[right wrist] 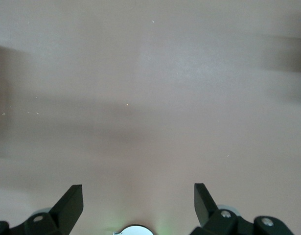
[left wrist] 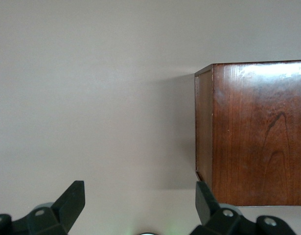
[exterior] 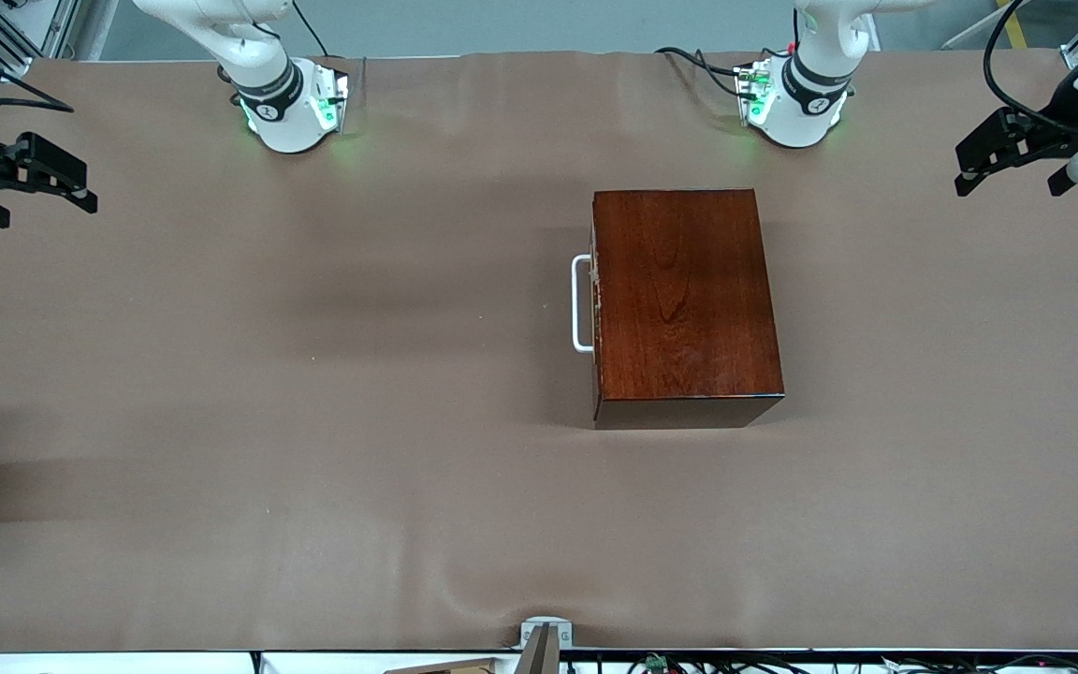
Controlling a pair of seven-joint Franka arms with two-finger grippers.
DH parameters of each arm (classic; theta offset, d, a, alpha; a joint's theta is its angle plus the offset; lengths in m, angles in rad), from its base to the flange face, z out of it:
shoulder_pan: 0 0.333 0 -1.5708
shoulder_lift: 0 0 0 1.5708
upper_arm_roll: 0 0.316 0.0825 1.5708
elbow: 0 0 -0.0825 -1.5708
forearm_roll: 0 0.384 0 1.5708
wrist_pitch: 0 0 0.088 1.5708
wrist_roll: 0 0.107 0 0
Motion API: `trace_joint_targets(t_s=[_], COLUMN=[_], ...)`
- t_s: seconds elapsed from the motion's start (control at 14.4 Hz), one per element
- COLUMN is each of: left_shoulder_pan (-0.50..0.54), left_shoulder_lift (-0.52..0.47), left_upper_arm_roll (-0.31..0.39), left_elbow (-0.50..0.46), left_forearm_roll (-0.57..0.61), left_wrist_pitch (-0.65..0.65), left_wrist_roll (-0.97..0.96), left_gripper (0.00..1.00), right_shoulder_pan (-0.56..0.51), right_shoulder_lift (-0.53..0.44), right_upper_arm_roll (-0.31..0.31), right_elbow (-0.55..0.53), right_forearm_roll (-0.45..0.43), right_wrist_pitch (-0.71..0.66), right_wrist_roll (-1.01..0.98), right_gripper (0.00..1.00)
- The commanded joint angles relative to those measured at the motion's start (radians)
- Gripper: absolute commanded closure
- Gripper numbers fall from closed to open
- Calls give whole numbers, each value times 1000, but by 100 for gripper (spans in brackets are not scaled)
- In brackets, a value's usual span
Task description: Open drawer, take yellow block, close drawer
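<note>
Wooden box (exterior: 684,304) mid-desk, drawer (exterior: 594,304) shut with handle (exterior: 581,303) toward the right arm's end — yellow block unseen, nothing begun; left hand (exterior: 1012,168) and right hand (exterior: 38,183), both spread and empty, wait over opposite desk ends.

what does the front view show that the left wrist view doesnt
Only the front view shows the white U-shaped bar handle on the shut drawer, plus the open right gripper hovering over the table's right-arm end. Only the left wrist view shows the glossy reddish-brown wooden box from beside the open left gripper, handle hidden. Both share the box, the brown table and that gripper.
</note>
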Motion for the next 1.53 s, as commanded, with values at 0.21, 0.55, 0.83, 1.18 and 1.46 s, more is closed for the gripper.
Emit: trace_joint_targets(t_s=[0.21,0.55,0.83,1.18,1.46], left_shoulder_pan=[7,-11,-48,-79,-221], left_shoulder_lift=[21,58,109,239,326], left_upper_arm_roll=[-6,-20,-92,-250,-252], left_elbow=[31,64,66,135,146], left_forearm_roll=[-15,-12,-7,0,83], left_wrist_pitch=[-22,-22,-18,-1,63], left_wrist_roll=[9,6,-107,-368,-401], left_gripper=[0,0,0,0,0], right_shoulder_pan=[-12,-12,-12,-12,-13], right_shoulder_lift=[-1,-1,-1,7,7], right_upper_arm_roll=[6,7,7,7,6], right_elbow=[8,8,8,8,8], right_forearm_roll=[-9,-9,-9,-9,-9], right_wrist_pitch=[-8,-9,-9,-9,-10], right_wrist_roll=[-13,-13,-13,-16,-15], right_gripper=[0,0,0,0,0])
